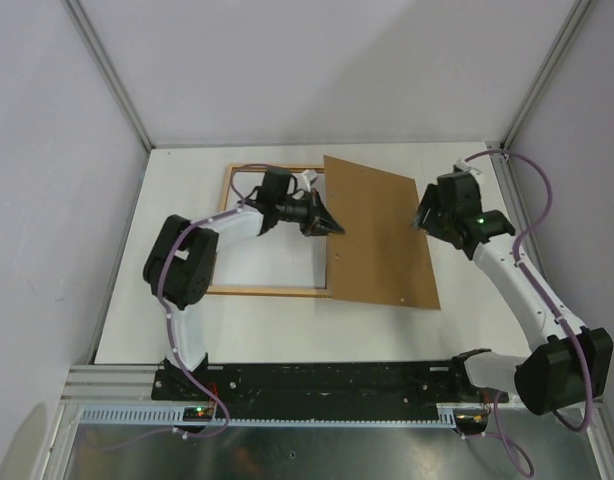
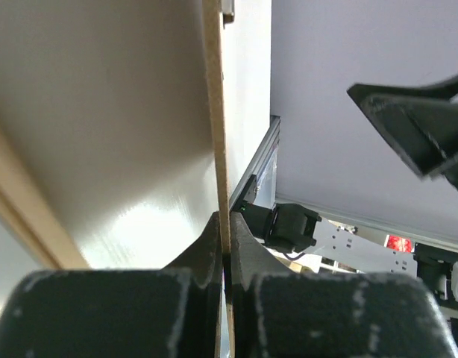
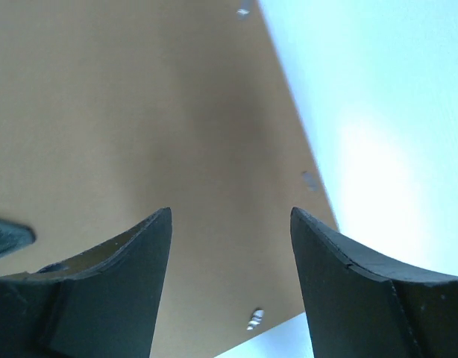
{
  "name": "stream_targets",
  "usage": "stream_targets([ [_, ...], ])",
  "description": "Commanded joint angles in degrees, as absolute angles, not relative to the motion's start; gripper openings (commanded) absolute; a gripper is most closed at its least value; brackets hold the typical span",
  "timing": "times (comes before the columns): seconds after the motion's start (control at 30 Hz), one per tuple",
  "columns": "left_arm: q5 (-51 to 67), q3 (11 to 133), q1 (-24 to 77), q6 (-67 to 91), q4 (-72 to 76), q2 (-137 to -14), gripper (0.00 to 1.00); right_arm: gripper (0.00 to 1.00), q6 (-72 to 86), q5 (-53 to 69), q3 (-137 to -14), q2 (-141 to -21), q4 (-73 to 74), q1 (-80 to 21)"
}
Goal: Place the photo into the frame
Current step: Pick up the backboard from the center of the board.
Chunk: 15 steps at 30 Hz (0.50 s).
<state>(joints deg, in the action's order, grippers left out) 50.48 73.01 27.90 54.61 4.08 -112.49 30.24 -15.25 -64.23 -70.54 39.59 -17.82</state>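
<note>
Top external view: the frame (image 1: 267, 291) lies flat on the white counter (image 1: 187, 170), left of centre, light wood face up. The surface inside its rails reads plain white. A brown backing board (image 1: 382, 235) sits to its right, turned a little out of square with the frame. The board's left edge overlaps the frame's right rail.

The left arm reaches across the frame, and the left gripper (image 1: 332, 228) is at the middle of the board's left edge. In the left wrist view the two fingers are pinched together on that thin edge, which runs straight up between them. A pale, faintly glossy surface and a strip of light wood show to the left of the edge.

The right gripper (image 1: 420, 218) is at the board's right edge, about halfway along. In the right wrist view its fingers stand well apart with nothing between them. Brown board fills most of that view, with small metal tabs showing along the board's edge and white counter beyond it on the right. Whether these fingers touch the board cannot be told.
</note>
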Motion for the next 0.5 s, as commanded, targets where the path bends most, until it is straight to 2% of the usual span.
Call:
stream_targets([
  [0.0,58.66,72.22,23.39,46.79,5.07,-104.03,0.0,0.7,28.14,-3.52,-66.12,-71.98,31.72,-8.55],
  [0.2,61.67,71.09,18.87,45.18,4.49,-99.74,0.0,0.79,29.14,22.86,-64.39,-78.6,18.22,6.82],
  [0.47,62.53,70.32,18.21,47.73,4.48,-97.32,0.0,0.83,27.44,41.46,-64.26,-88.55,4.14,10.85],
])
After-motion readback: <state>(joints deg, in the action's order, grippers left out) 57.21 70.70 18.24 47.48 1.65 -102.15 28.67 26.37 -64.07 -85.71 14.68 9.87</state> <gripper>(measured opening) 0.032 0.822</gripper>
